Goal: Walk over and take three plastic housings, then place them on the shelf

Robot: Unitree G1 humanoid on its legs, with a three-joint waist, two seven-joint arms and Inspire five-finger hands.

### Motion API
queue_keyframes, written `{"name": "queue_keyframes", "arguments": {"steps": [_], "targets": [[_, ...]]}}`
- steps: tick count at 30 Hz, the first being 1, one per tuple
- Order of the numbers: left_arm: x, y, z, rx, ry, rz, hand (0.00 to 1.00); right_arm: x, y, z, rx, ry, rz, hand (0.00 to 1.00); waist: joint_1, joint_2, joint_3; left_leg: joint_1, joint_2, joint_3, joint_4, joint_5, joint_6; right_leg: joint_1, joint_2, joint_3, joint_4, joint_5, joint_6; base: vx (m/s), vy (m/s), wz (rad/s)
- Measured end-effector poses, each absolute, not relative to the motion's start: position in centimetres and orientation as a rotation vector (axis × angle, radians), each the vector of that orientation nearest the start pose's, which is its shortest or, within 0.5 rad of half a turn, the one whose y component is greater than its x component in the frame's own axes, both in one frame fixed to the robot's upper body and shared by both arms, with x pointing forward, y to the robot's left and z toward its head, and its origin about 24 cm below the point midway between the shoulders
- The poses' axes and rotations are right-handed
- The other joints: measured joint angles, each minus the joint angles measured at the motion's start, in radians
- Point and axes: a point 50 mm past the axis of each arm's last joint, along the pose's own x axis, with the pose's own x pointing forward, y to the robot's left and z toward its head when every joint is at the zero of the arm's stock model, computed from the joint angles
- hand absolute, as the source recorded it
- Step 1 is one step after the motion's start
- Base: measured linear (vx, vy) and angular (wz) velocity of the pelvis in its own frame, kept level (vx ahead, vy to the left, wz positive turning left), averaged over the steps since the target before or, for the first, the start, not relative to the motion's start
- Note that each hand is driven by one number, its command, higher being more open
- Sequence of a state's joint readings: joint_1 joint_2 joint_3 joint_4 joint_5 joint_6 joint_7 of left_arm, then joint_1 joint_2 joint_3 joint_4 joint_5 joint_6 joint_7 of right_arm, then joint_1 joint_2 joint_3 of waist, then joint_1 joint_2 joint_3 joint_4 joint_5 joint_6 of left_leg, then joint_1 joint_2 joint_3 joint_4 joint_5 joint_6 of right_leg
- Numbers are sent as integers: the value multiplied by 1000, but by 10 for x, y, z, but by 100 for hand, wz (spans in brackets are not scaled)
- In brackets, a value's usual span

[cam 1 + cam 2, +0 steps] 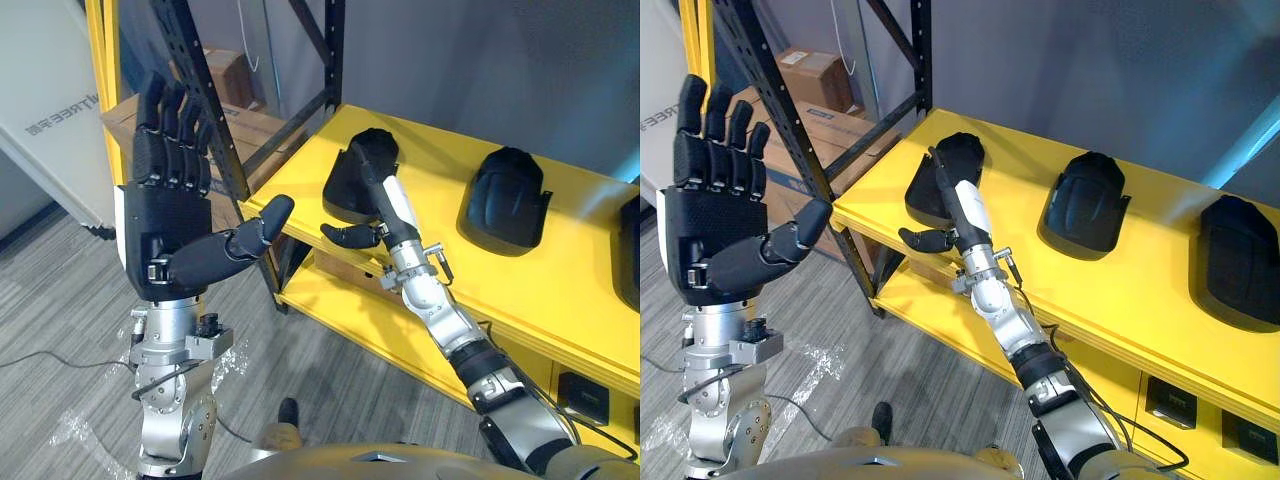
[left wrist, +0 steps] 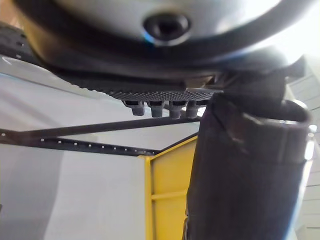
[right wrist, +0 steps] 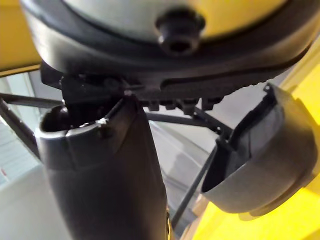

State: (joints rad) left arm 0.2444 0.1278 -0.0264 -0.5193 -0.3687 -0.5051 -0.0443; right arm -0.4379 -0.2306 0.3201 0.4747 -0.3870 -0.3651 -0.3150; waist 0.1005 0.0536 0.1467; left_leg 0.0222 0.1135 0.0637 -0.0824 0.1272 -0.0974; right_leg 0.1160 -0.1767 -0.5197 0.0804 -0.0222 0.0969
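Three black plastic housings lie on the yellow shelf [image 1: 560, 290]: a left one [image 1: 343, 192], a middle one [image 1: 508, 200] and a right one [image 1: 1238, 260]. My right hand [image 1: 396, 216] reaches up to the left housing [image 1: 938, 172] with straight fingers held above it and the thumb [image 1: 350, 235] spread out below it, so it is open. In the right wrist view that housing [image 3: 265, 160] stands beside the thumb [image 3: 110, 175]. My left hand [image 1: 175, 210] is raised off to the left of the shelf, palm showing, fingers upright and open, holding nothing.
A black steel rack upright [image 1: 212, 110] and diagonal braces stand at the shelf's left end. Cardboard boxes [image 1: 815, 70] sit behind the rack. A lower yellow shelf [image 1: 330, 290] runs beneath. A white panel [image 1: 50, 110] leans at far left.
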Motion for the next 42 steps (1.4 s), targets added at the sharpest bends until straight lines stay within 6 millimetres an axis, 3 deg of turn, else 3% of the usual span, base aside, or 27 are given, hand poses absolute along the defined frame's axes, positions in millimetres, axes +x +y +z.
{"name": "queue_keyframes", "arguments": {"steps": [9, 22, 39, 40, 42], "targets": [[158, 185, 174, -333, -991, 116, 100, 348, -113, 104, -696, -461, 60, 100, 20, 4, 104, -63, -1, -43, 28, 20, 0, -63, -21, -30, 96, -40, -17, -66, -26, 13], [161, 187, 171, -406, -955, 124, 100, 373, -122, 138, -765, -493, -14, 100, 25, 11, 186, -88, -8, -54, 28, 42, 5, -140, -66, -26, 233, -104, -24, -47, -43, 2], [165, 180, 168, -473, -910, 104, 100, 393, -136, 180, -820, -509, -149, 100, 32, 29, 243, -116, -22, -56, 48, 53, 5, -186, -99, -21, 301, -126, -33, -7, -16, 0], [166, 180, 168, -474, -910, 103, 100, 394, -137, 184, -808, -513, -165, 0, 32, 33, 254, -116, -22, -56, 48, 53, 6, -186, -99, -21, 302, -126, -33, -42, -16, -1], [166, 180, 168, -475, -909, 104, 100, 394, -140, 186, -787, -514, -191, 0, 33, 34, 261, -116, -22, -56, 47, 50, 9, -187, -100, -21, 303, -125, -32, -21, -7, 0]]}}
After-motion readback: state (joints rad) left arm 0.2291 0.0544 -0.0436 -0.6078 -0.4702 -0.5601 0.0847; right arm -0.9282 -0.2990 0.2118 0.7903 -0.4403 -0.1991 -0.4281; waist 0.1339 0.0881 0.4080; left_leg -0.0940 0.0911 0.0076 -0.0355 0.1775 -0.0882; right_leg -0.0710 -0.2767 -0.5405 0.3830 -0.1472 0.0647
